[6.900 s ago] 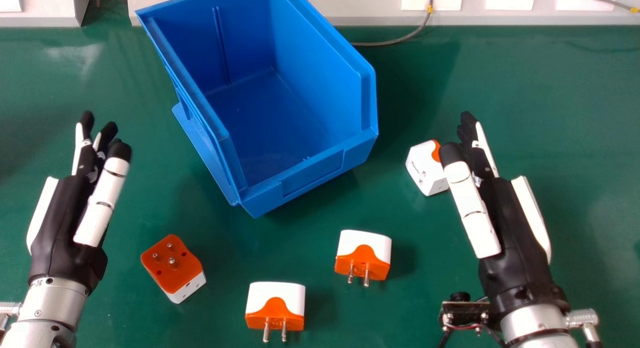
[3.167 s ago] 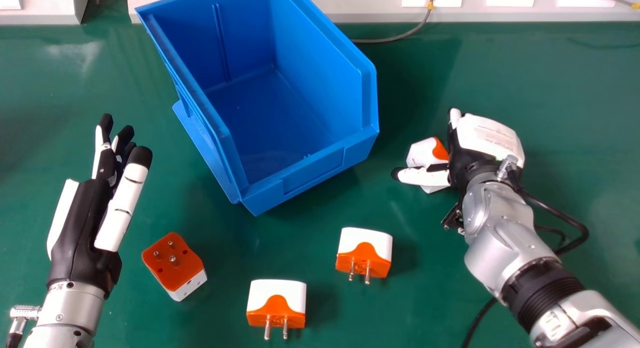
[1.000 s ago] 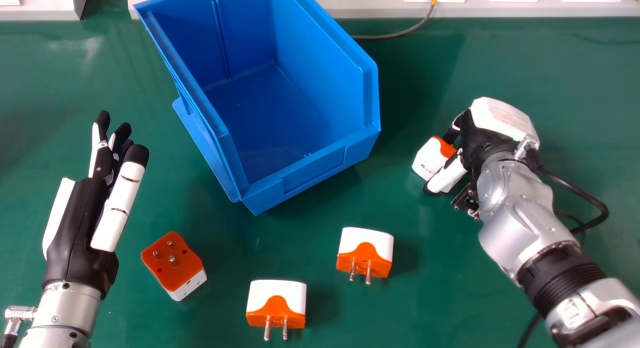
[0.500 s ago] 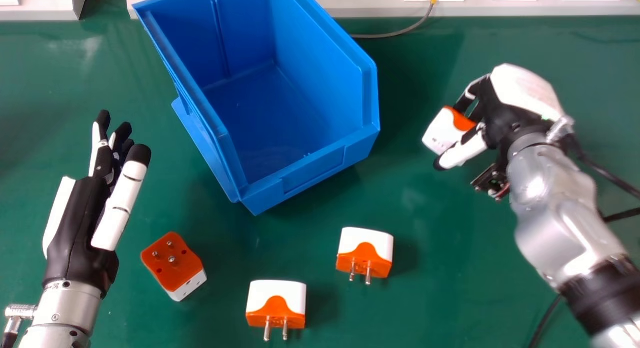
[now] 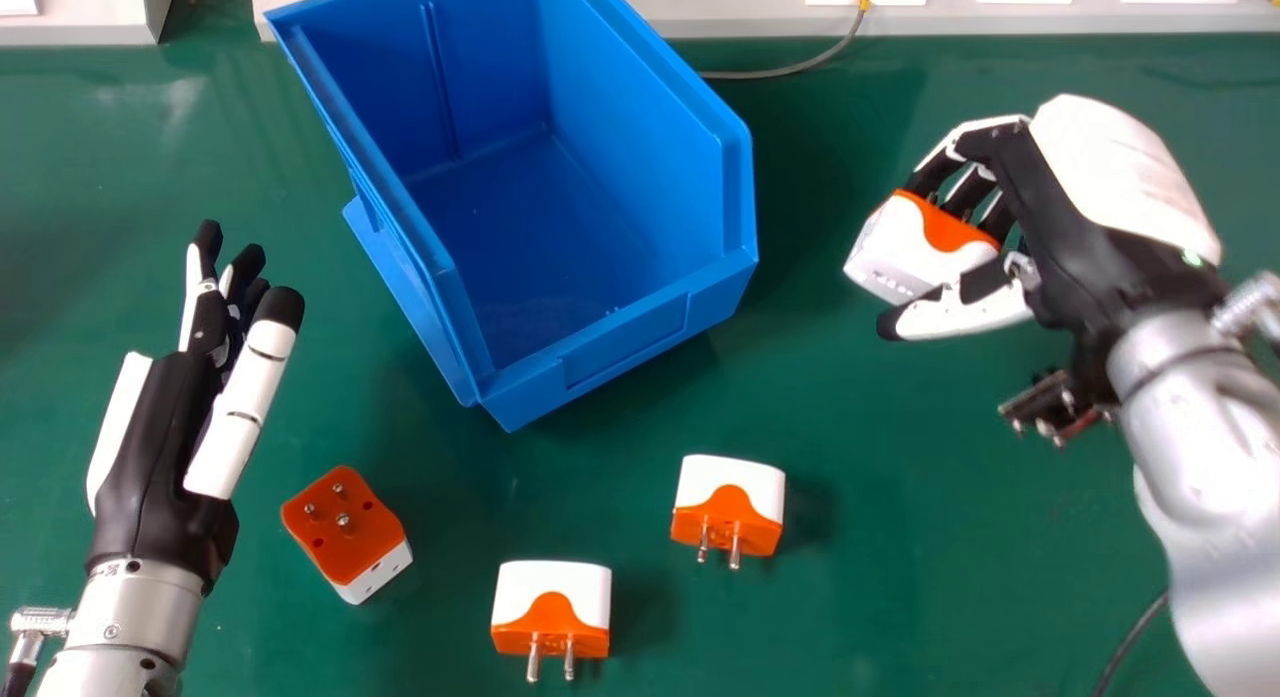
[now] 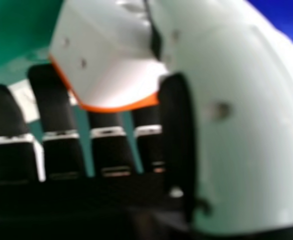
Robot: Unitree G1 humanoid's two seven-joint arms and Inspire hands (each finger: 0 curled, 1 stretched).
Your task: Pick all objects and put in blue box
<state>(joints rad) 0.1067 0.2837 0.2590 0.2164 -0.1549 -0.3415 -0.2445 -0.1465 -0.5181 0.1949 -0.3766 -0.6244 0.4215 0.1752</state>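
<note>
To the right of the blue box [image 5: 590,247], my right hand [image 5: 1080,217] is curled round a white and orange adapter [image 5: 915,252] and holds it above the table. In the right hand view the adapter [image 6: 111,70] is pinched between the thumb and fingers of my right hand [image 6: 109,150]. Three more adapters lie on the table in front of the box: one with its orange pin face up [image 5: 340,522], one near the front [image 5: 552,607], one farther right [image 5: 730,502]. My left hand [image 5: 150,447] is at the left with straight fingers, touching nothing.
The green table [image 5: 900,537] spreads round the box. A pale trunking with sockets [image 5: 740,2] runs along the back edge, and a grey cable [image 5: 790,72] lies behind the box. The box's raised side wall [image 5: 740,187] faces my right hand.
My right hand closed on the adapter at the right and lifted it off the table, moving back and to the right with it. My left hand shifted slightly to the right earlier.
</note>
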